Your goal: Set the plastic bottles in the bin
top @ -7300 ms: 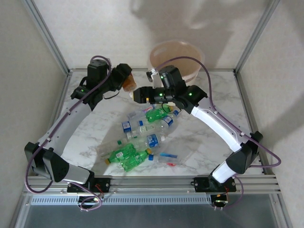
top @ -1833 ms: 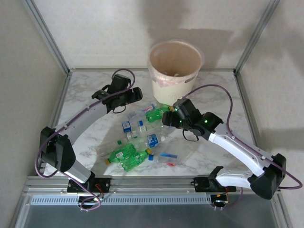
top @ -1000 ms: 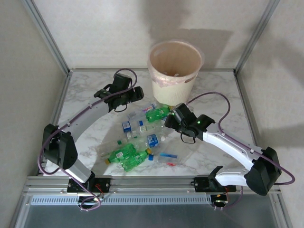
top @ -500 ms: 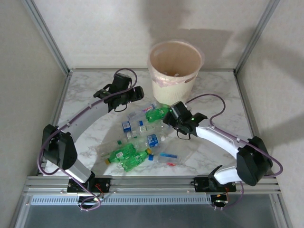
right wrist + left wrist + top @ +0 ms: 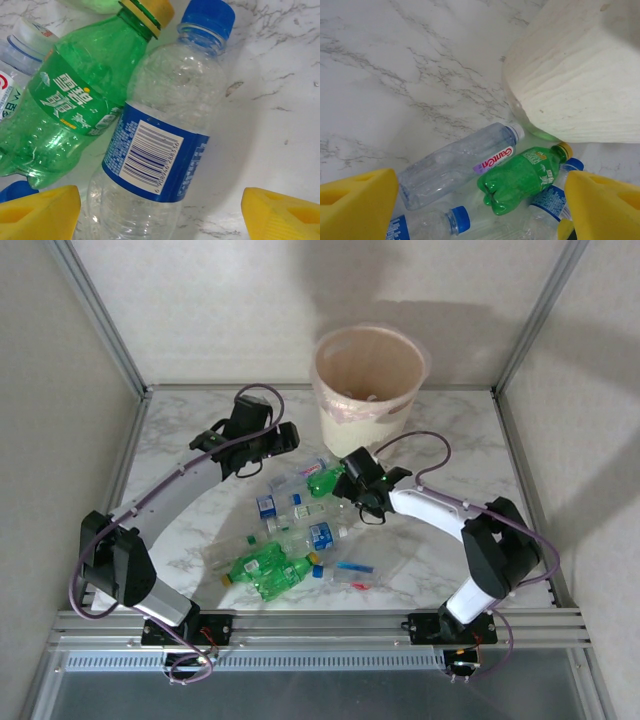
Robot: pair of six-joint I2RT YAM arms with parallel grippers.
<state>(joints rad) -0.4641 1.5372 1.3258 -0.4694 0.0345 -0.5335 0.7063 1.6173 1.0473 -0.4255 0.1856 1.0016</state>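
My right gripper (image 5: 160, 212) has come down over the bottles (image 5: 285, 540), jaws wide; I'd pinch the light, slippery clear bottle (image 5: 162, 150) mid-label.

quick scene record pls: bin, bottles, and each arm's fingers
bin: upright, bag-lined, far edge of table
bottles: lying in a pile mid-table, in front of bin
left fingers: open, above clear bottle and green bottle beside bin
right fingers: open, one each side of blue-label bottle
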